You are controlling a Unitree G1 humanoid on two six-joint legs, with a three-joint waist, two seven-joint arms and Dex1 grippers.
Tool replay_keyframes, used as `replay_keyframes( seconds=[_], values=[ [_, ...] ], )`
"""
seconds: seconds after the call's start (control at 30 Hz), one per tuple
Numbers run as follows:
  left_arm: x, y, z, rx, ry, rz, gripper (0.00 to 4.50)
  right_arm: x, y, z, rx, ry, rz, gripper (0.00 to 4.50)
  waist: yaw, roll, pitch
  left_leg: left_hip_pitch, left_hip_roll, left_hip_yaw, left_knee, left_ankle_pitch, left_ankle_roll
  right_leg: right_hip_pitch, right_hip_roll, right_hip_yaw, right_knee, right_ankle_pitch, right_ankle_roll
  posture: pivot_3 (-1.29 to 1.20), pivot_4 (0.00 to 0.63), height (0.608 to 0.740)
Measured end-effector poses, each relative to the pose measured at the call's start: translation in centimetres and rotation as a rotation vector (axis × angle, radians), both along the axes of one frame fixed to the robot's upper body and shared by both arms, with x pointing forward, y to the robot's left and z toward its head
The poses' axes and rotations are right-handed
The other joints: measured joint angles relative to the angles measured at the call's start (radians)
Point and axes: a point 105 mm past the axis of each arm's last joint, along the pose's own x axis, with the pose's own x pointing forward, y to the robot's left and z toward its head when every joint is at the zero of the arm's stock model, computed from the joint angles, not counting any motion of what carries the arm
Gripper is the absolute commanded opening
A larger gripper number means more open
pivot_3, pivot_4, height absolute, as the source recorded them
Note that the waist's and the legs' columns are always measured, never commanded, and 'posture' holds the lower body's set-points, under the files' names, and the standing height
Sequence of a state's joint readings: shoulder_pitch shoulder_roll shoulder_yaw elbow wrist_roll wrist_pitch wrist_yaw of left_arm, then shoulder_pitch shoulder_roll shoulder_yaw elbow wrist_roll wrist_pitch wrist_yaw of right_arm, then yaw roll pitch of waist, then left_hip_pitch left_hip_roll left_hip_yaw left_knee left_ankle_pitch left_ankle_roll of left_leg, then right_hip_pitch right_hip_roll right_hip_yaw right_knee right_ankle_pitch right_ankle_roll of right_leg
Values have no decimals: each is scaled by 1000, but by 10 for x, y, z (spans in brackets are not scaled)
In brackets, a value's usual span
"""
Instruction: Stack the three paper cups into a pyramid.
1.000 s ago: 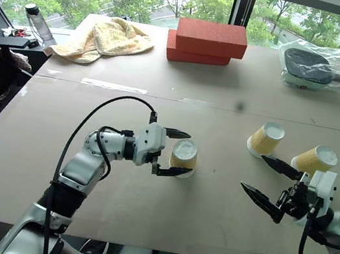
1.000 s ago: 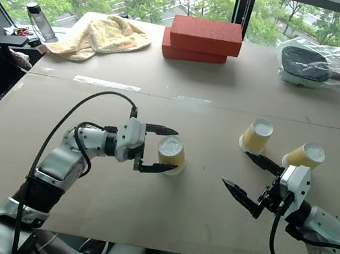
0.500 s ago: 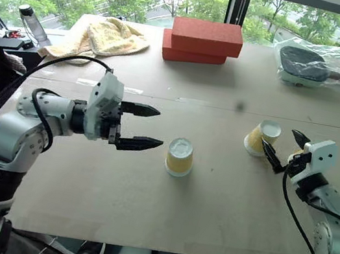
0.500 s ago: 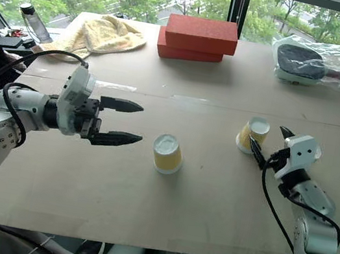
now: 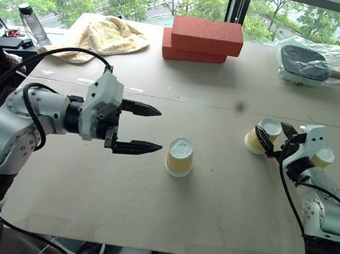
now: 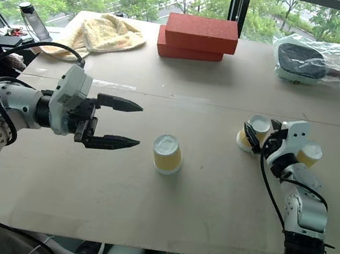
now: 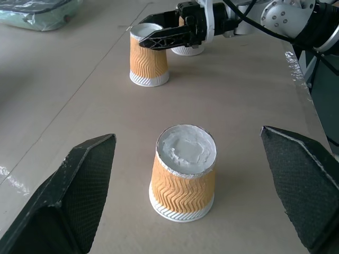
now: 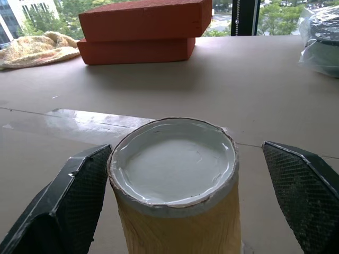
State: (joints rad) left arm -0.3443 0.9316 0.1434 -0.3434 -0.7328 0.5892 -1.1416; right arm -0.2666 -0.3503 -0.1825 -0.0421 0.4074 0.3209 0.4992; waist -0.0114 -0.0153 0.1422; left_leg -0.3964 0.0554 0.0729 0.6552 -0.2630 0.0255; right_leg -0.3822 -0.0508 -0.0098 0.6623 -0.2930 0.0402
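Three paper cups stand upside down on the cardboard-covered table (image 5: 141, 214). The middle cup (image 5: 179, 157) stands alone, and my left gripper (image 5: 158, 129) hangs open just to its left, above the table and pointing at it. In the left wrist view that cup (image 7: 184, 177) sits between and beyond the two spread fingers. My right gripper (image 5: 271, 134) is open and straddles the second cup (image 5: 260, 138); in the right wrist view this cup (image 8: 175, 180) stands between the fingers with gaps on both sides. The third cup (image 5: 324, 157) stands just right of the right hand.
Two stacked red bricks (image 5: 205, 40) and a yellow towel (image 5: 103, 36) lie at the table's back. A plastic bag with a dark object (image 5: 322, 67) is at the back right. A bottle (image 5: 30, 22) stands off the left edge.
My left gripper has left the middle cup and drawn back to the left and upward. The right gripper has moved forward and now straddles the second cup.
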Motion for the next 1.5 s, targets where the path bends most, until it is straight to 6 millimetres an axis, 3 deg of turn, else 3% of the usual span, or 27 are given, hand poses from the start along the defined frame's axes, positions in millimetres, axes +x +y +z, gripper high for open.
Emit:
replay_keyframes(
  seconds=[0.13,0.47,0.6,0.77,1.03,1.2,1.23,1.33,1.5],
  values=[
    [2,-3,13,-37,-26,-1,4500,-2,1,-1,2,4,21,2313,0,0,0,0,0,0,0,0,0,0,0,0,0,0,0,0,150,730],
    [5,-2,15,-50,-38,10,4500,-15,11,3,-3,-22,131,2259,0,0,0,0,0,0,0,0,0,0,0,0,0,0,0,0,150,730],
    [2,0,16,-36,-63,-13,4500,-45,42,9,-37,-27,369,2259,1,0,0,0,0,0,0,0,0,0,0,-1,0,0,0,0,150,730],
    [-5,10,16,4,-85,-59,4500,-77,82,-12,-98,61,603,2259,-1,0,0,0,0,0,0,0,0,0,1,0,0,0,0,0,150,730],
    [-9,9,19,18,-106,-103,4500,-82,108,-15,-153,16,702,2259,-1,-1,0,0,0,0,0,0,0,0,1,0,0,0,0,0,150,730],
    [-9,9,21,27,-114,-105,4500,-79,110,-16,-150,10,712,2259,-1,-1,0,1,0,0,0,0,0,0,2,0,1,0,0,0,150,730],
    [-9,9,22,28,-118,-106,4500,-78,111,-16,-148,8,715,3277,-1,-1,0,1,0,0,0,0,0,0,2,0,1,0,0,0,150,730],
    [-9,8,23,29,-121,-110,4500,-78,113,-21,-145,33,726,4473,0,-1,0,1,0,0,0,0,0,0,2,0,1,0,0,0,150,730],
    [-10,8,23,30,-119,-119,4500,-85,106,-20,-107,56,733,4473,2,-1,0,0,0,0,0,0,0,0,1,0,0,0,0,0,150,730]
  ],
)
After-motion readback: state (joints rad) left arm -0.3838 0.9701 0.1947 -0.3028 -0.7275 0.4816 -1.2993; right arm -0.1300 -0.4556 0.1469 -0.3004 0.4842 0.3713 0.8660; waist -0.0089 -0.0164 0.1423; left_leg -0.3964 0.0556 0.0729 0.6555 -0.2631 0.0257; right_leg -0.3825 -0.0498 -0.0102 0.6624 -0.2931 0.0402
